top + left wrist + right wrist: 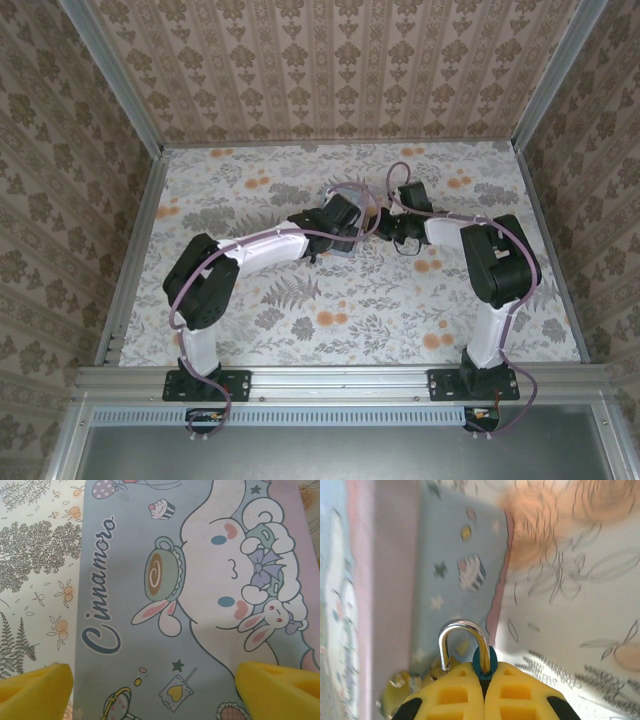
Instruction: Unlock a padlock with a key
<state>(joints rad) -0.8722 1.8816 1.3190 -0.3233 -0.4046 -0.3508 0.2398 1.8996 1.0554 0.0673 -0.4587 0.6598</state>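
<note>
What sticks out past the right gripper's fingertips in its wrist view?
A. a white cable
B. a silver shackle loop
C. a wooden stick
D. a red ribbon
B: in the right wrist view, the silver shackle of the padlock arches out of the right gripper, whose yellow fingers are shut on it, just in front of the blue box.
</note>
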